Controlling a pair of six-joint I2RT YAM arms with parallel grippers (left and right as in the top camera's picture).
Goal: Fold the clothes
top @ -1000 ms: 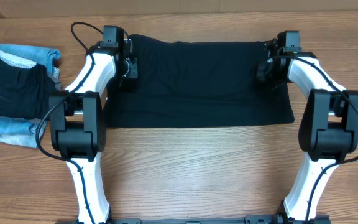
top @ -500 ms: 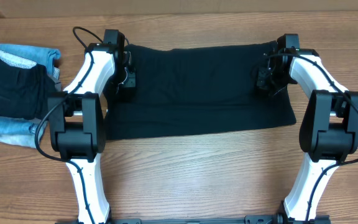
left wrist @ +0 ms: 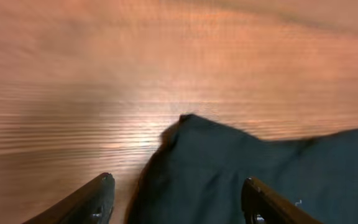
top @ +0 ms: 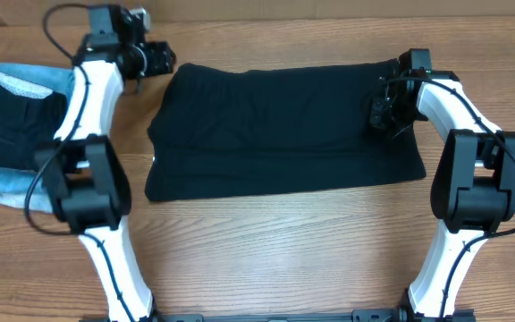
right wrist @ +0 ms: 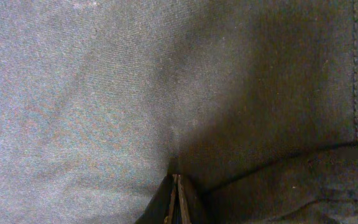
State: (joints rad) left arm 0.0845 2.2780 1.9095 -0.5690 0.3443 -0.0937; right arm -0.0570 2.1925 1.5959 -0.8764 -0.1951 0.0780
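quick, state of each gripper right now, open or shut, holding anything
left gripper: open, fingers apart, holding nothing.
right gripper: shut, fingers pinched on the fabric of the black T-shirt.

Wooden table [top: 266, 233]. Left edge: dark folded garment [top: 9, 132] lying atop light-blue denim pieces [top: 3, 190].

The overhead camera looks straight down on the wooden table [top: 266, 241]. The left wrist camera peers low and forward between its own fingers [left wrist: 95, 198] at a corner of the black T-shirt [left wrist: 241, 165]. The right wrist camera sits nearly against that same cloth, which all three views share.
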